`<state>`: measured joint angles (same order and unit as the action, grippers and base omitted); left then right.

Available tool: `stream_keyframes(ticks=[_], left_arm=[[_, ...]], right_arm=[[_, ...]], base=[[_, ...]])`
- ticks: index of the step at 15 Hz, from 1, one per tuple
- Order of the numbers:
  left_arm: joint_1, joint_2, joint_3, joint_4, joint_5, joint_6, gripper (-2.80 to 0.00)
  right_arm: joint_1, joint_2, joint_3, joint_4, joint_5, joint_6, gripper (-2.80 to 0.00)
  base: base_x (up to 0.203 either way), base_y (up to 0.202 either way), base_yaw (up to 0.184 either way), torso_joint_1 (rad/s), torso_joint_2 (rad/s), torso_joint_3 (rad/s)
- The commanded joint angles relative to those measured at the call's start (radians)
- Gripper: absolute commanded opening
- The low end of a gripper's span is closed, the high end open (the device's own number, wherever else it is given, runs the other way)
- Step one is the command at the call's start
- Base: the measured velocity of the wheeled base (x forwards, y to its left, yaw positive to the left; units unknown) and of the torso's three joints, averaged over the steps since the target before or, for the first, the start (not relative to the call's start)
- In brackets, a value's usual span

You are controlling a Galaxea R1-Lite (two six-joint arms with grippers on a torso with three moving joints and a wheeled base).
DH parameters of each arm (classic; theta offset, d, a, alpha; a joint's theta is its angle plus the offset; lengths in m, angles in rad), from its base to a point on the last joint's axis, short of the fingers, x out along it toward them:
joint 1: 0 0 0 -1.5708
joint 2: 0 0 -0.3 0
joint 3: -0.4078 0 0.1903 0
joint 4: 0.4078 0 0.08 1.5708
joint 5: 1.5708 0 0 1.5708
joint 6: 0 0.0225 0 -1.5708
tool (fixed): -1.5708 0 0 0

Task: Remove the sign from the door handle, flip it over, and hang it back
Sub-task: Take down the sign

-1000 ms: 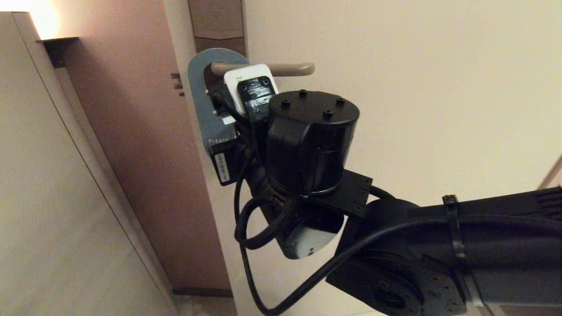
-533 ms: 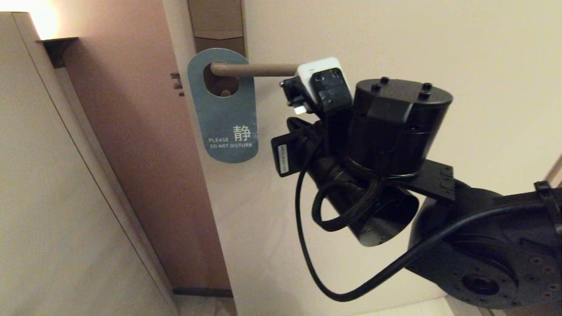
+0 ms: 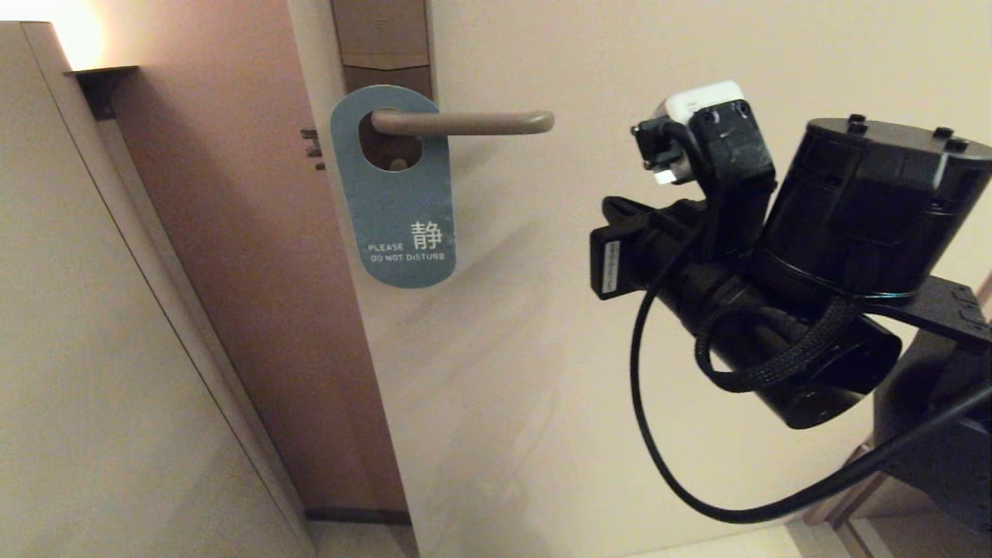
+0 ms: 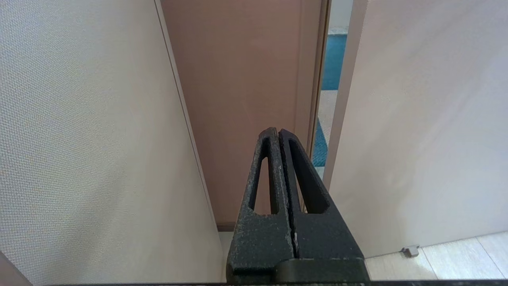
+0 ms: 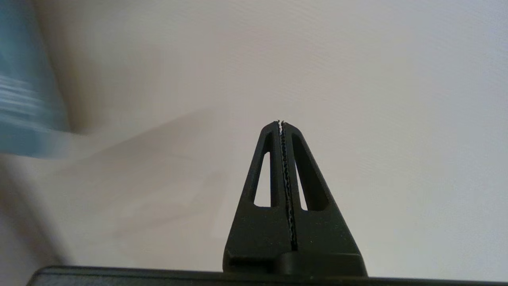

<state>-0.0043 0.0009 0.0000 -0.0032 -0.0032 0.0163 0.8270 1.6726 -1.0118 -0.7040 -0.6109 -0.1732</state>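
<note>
Hanging on the door handle [image 3: 465,122], the sign [image 3: 397,209] is well apart from the closed, empty right hand [image 5: 280,122].

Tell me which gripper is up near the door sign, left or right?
The right gripper: its wrist view catches the blue sign at the edge, fingers shut, holding nothing. The left gripper sits low, facing the door gap and floor, also shut.

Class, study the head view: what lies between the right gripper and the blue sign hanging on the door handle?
The door handle's lever, then bare pale door. The sign hangs from the door handle; the right gripper, shut and empty, sits apart beyond the handle's free end.
</note>
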Motion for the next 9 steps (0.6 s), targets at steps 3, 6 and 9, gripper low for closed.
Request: stream_keyframes(ticks=[3,6,9], left_arm=[[0.0,0.001,0.0,0.0,0.0,-0.001,-2.8],[0.001,0.001,0.0,0.0,0.0,-0.001,-2.8],[0.001,0.001,0.0,-0.001,0.0,0.0,-2.8]], right_arm=[[-0.133,-0.111,0.133,-0.003,0.0,-0.012,-2.8],[-0.188,-0.164,0.21,-0.003,0.007,-0.016,-2.8],[-0.196,-0.202,0.275,0.001,0.011,-0.017,-2.8]], base=[[0.0,0.0,0.0,0.0,0.0,0.0],[0.0,0.0,0.0,0.0,0.0,0.0],[0.0,0.0,0.0,0.0,0.0,0.0]])
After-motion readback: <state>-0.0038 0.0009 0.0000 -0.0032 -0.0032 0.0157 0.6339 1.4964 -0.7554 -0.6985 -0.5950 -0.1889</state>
